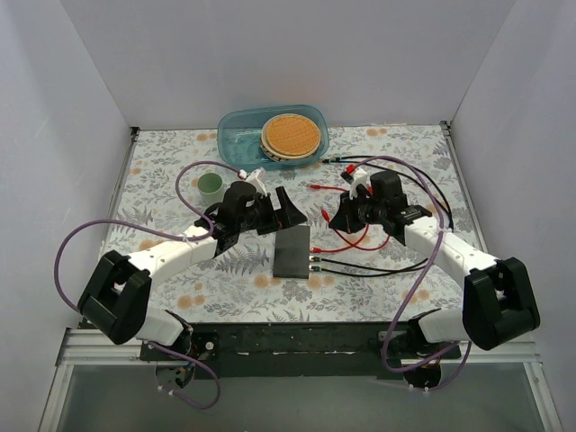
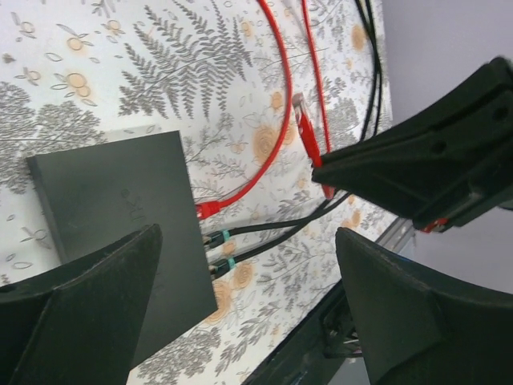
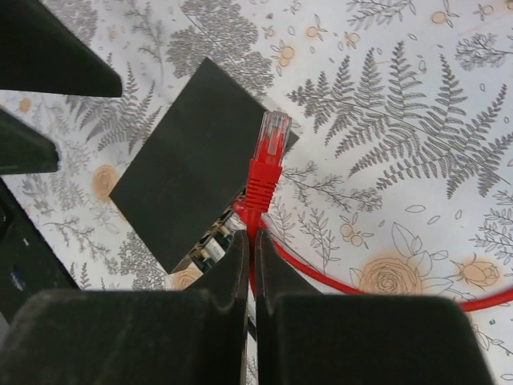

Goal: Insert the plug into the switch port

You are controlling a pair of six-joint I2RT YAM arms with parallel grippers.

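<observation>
The black switch box (image 1: 292,252) lies flat on the floral cloth between the arms; it also shows in the left wrist view (image 2: 120,200) and the right wrist view (image 3: 192,168). Its port side faces right, with two black cables (image 2: 264,245) and one red cable (image 2: 240,188) plugged in. My right gripper (image 1: 346,214) (image 3: 249,237) is shut on a red cable just behind its clear-tipped red plug (image 3: 268,152). It holds the plug above the cloth, right of the switch, pointing away from the fingers. My left gripper (image 1: 274,214) (image 2: 248,241) is open and empty, above the switch's far edge.
A blue tub (image 1: 236,135) holding a round woven disc (image 1: 291,135) stands at the back. A green cup (image 1: 211,187) sits left of it. Loose red cables (image 1: 360,241) and black cables (image 1: 423,184) trail over the cloth to the right of the switch.
</observation>
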